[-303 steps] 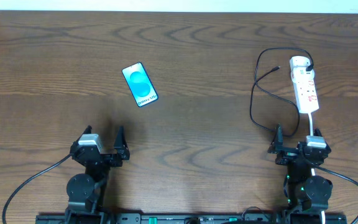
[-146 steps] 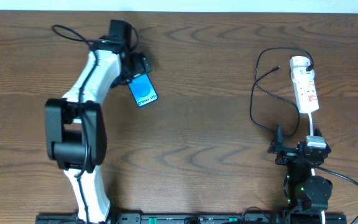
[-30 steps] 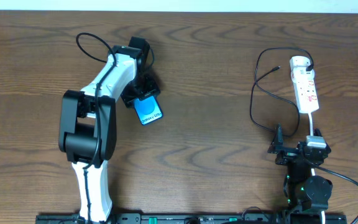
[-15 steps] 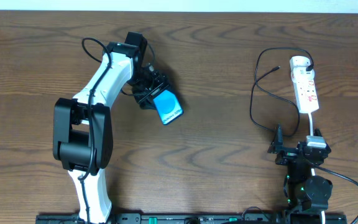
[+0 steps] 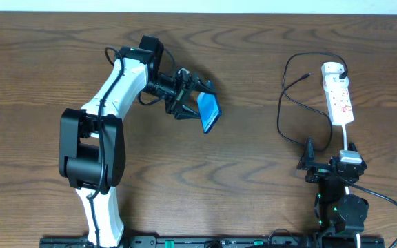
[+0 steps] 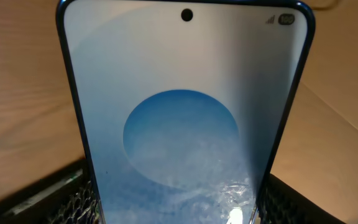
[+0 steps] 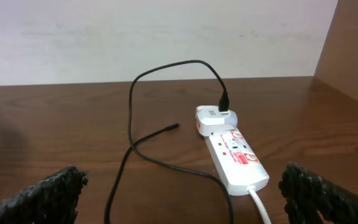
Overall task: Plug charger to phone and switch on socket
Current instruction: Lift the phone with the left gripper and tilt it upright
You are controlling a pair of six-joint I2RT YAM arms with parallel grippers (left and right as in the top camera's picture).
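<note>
My left gripper (image 5: 196, 100) is shut on the phone (image 5: 209, 112) and holds it tilted on edge above the table, near the middle. In the left wrist view the phone's blue screen (image 6: 182, 124) fills the frame, with a finger (image 6: 73, 199) on each side. The white socket (image 5: 339, 93) lies at the far right, also in the right wrist view (image 7: 236, 157). The black charger (image 5: 280, 110) loops left of it, its plug tip (image 5: 304, 76) lying free on the wood (image 7: 174, 126). My right gripper (image 5: 328, 160) is open and empty, near the front edge.
A white adapter (image 7: 216, 118) sits plugged in at the socket's far end. The socket's white lead (image 5: 345, 134) runs toward my right arm's base. A pale wall stands behind the table's far edge.
My left arm reached out, took hold of the phone and lifted it. Over the last second it has carried the phone right, toward the middle, and tipped it on edge. The right arm has not moved.
</note>
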